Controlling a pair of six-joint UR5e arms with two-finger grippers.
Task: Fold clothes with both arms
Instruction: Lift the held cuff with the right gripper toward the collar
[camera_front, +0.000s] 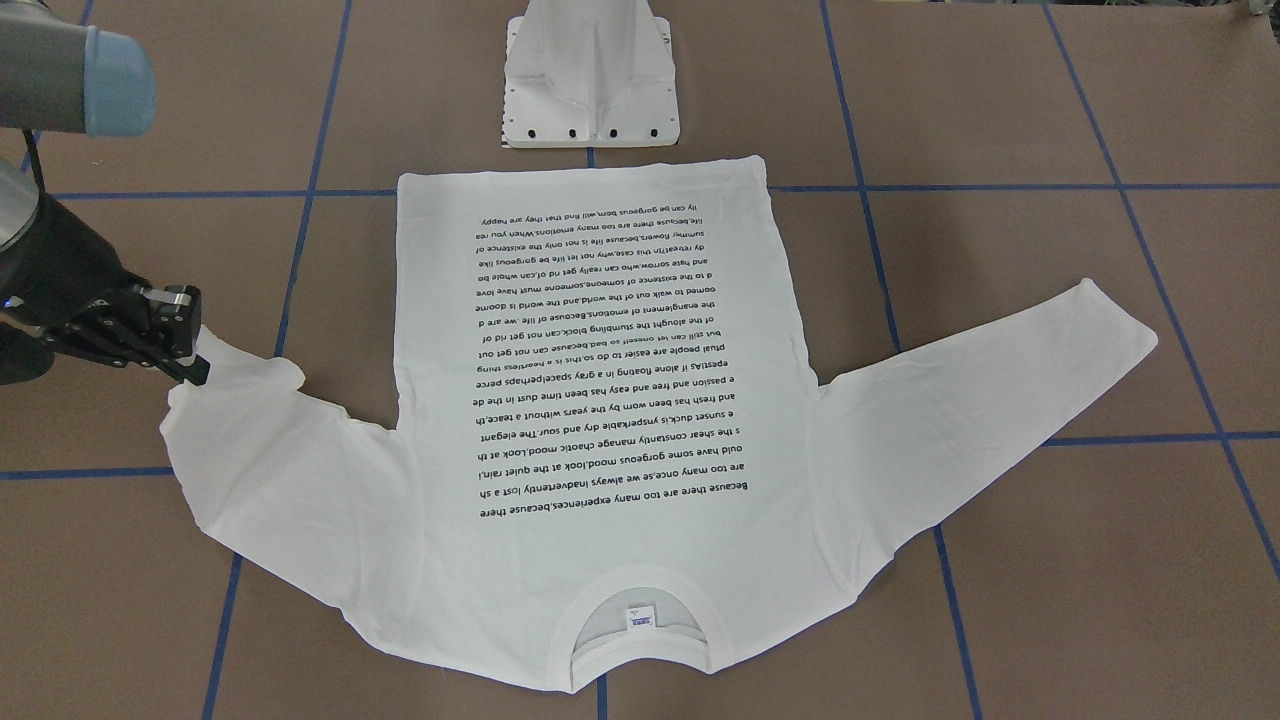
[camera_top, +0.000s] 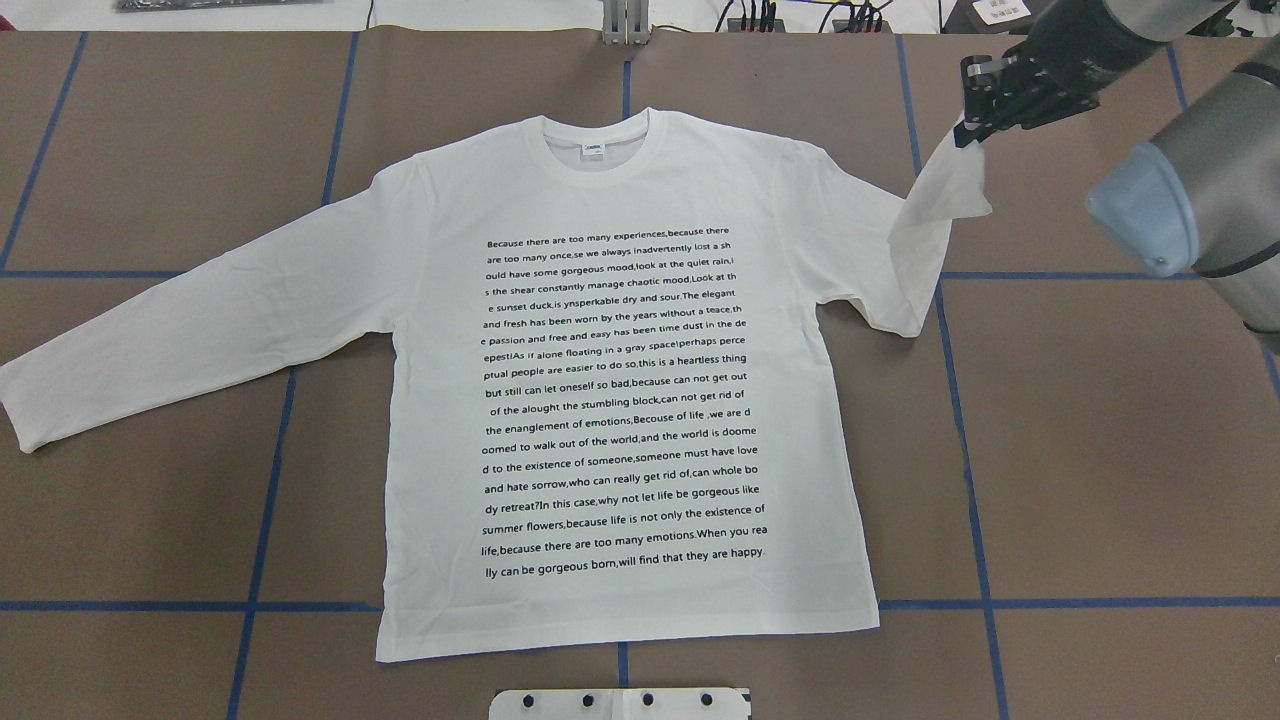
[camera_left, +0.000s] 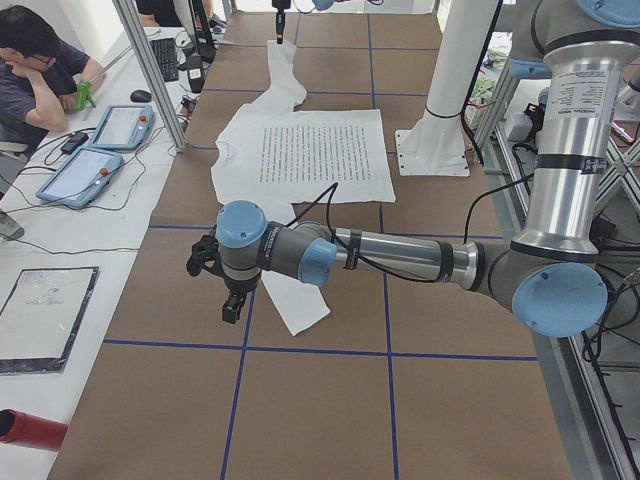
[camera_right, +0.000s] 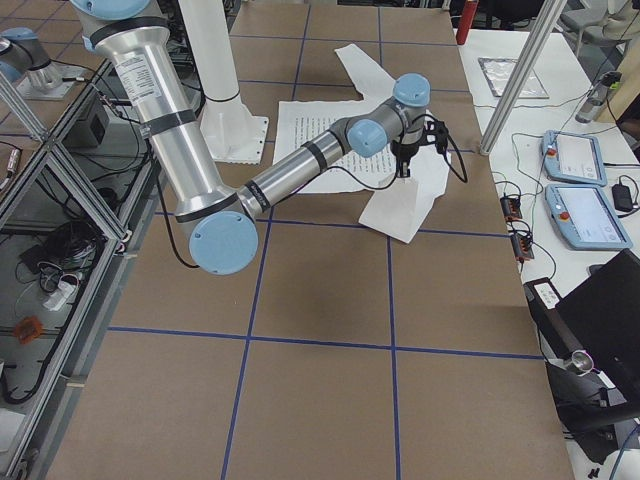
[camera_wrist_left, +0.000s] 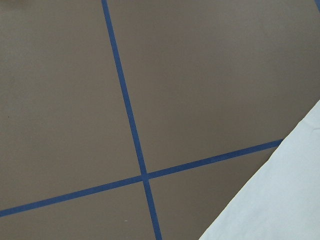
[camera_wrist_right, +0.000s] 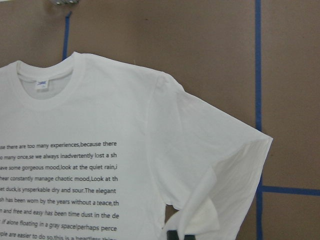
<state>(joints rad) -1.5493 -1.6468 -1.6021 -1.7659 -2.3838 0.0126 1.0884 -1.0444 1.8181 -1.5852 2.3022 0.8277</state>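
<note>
overhead exterior | right tool (camera_top: 966, 137) pinches T-shirt (camera_top: 620, 400) by sleeve end, raised

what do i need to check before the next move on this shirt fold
1. Right tool gripping the cuff of the white long-sleeved cotton T-shirt: ok, cuff pinched and lifted off the table.
2. Right sleeve free to travel: ok, it hangs from the tool, doubled back toward the shoulder.
3. Shirt body flat: ok, printed text up, no large wrinkles.
4. Left sleeve laid out: ok, straight and flat on the brown table with blue tape lines.
5. Left tool open or shut: cannot tell, it shows only in the side view, near the left cuff.
</note>
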